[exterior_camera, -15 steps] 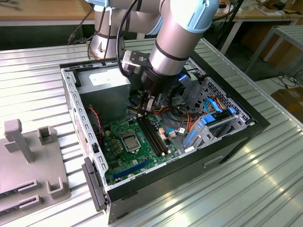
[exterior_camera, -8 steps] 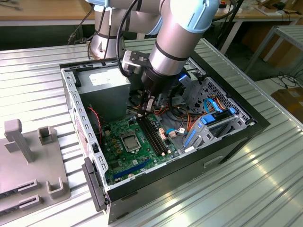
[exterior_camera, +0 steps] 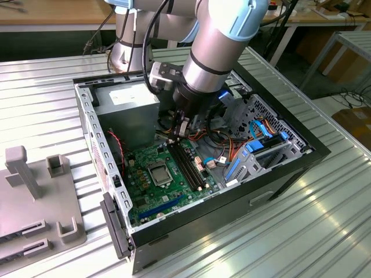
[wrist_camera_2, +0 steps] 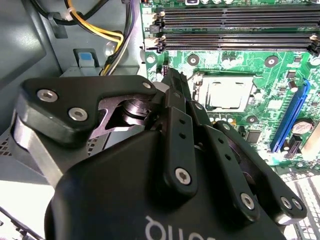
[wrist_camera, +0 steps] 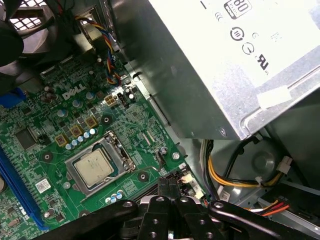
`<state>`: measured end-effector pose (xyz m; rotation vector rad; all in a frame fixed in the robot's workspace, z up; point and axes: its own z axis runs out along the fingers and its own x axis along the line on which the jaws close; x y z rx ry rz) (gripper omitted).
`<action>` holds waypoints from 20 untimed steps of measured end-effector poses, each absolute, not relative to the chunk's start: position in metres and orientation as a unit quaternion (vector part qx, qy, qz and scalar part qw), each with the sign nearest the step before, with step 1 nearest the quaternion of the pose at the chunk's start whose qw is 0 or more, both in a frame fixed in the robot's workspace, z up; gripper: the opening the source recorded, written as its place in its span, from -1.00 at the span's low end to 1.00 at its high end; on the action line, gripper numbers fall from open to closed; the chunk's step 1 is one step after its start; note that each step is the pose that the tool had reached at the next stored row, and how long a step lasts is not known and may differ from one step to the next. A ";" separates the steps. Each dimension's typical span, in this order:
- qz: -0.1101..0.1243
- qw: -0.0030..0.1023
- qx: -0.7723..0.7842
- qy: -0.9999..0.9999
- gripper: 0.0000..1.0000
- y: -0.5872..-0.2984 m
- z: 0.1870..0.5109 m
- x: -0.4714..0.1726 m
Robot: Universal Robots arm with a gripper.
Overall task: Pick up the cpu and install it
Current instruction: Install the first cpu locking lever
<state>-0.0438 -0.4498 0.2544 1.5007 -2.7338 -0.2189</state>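
The cpu [exterior_camera: 159, 172], a small silver-grey square, lies flat in its socket in the middle of the green board [exterior_camera: 145, 194] inside the open computer case. It also shows in both wrist views [wrist_camera_2: 230, 94] [wrist_camera: 95, 167]. My gripper [exterior_camera: 181, 131] hangs over the board's far end, by the black memory slots [exterior_camera: 188, 165], a short way above and beyond the cpu. Its black fingers [wrist_camera_2: 172, 92] [wrist_camera: 167, 192] lie pressed together with nothing between them. It touches neither the cpu nor the board.
A large grey metal box [exterior_camera: 127, 110] with a white label stands close beside the gripper. Cable bundles [exterior_camera: 223, 142] and blue drive brackets [exterior_camera: 255, 152] fill the case on the exterior view's right. A grey fixture [exterior_camera: 35, 191] sits on the ribbed table at its left.
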 end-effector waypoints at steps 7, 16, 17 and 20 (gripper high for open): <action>-0.070 0.008 0.491 -0.868 -0.79 -0.443 0.248 -0.046; -0.070 0.009 0.493 -0.867 -0.79 -0.444 0.243 -0.053; -0.070 0.009 0.493 -0.867 -0.79 -0.445 0.243 -0.053; -0.066 0.011 0.493 -0.867 -0.79 -0.449 0.243 -0.053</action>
